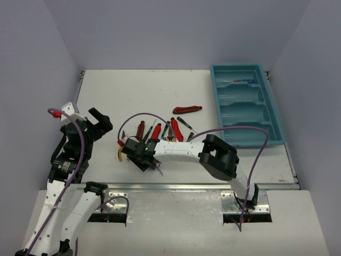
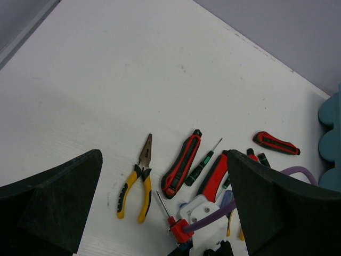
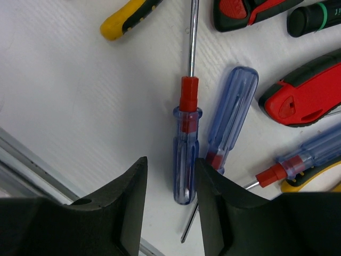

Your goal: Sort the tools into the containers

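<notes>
The tools lie in a pile at the table's middle (image 1: 162, 132). One red utility knife (image 1: 187, 110) lies apart. The teal tray (image 1: 272, 106) stands at the far right, with a blue screwdriver (image 1: 242, 81) in its far compartment. My right gripper (image 1: 139, 152) is low over the pile's near left. In the right wrist view it (image 3: 170, 178) is open, its fingers on either side of a blue-handled screwdriver (image 3: 185, 160) that lies flat. My left gripper (image 1: 98, 125) is open and empty, left of the pile. Its view shows yellow pliers (image 2: 136, 186), a red knife (image 2: 182, 164) and a green-black screwdriver (image 2: 202, 164).
Two more blue-handled screwdrivers (image 3: 229, 117) (image 3: 303, 160) lie right beside the one between my fingers. A metal rail (image 1: 186, 186) runs along the table's near edge. The right arm's purple cable (image 1: 234, 129) arcs over the table toward the tray.
</notes>
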`<control>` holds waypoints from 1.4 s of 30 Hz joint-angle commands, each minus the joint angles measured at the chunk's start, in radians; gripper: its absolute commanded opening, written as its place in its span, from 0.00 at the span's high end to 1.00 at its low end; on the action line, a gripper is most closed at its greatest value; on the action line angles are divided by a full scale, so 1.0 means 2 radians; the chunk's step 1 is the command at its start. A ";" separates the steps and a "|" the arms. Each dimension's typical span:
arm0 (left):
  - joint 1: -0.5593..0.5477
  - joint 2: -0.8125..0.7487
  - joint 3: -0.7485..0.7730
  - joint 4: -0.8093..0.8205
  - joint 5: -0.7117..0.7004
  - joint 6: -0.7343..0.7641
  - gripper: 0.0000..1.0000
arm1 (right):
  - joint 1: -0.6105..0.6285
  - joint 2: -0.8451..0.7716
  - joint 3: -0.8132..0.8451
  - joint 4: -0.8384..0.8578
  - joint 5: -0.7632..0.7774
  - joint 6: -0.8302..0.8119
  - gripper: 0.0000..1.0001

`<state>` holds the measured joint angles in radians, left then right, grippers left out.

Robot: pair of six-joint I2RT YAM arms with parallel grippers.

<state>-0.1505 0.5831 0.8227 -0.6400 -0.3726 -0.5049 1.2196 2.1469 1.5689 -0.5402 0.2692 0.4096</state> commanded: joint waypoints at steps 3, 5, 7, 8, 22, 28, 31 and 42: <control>0.005 0.003 0.002 0.019 0.006 0.006 0.00 | -0.015 0.027 0.030 -0.008 0.007 -0.008 0.59; 0.005 0.002 0.002 0.019 0.007 0.006 0.00 | -0.018 0.032 0.031 -0.008 0.004 -0.008 0.59; 0.005 0.001 0.002 0.019 0.005 0.007 0.00 | -0.021 0.040 0.033 -0.008 -0.001 -0.008 0.59; 0.005 0.000 0.002 0.019 0.005 0.006 0.00 | -0.021 0.044 0.034 -0.008 -0.003 -0.009 0.60; 0.005 -0.004 0.002 0.019 0.001 0.005 0.00 | -0.022 -0.021 0.047 -0.027 0.025 0.021 1.00; 0.005 -0.005 0.002 0.017 -0.001 0.005 0.00 | -0.078 -0.155 0.009 -0.006 0.010 0.014 1.00; 0.005 -0.005 0.002 0.017 -0.002 0.004 0.00 | -0.156 -0.211 -0.022 0.015 -0.004 0.013 1.00; 0.005 -0.001 0.003 0.017 -0.001 0.005 0.00 | -0.590 -0.151 0.008 0.136 -0.017 0.295 1.00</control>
<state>-0.1505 0.5805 0.8227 -0.6399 -0.3714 -0.5022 0.1138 1.7466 1.5218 -0.3196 0.1526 0.7328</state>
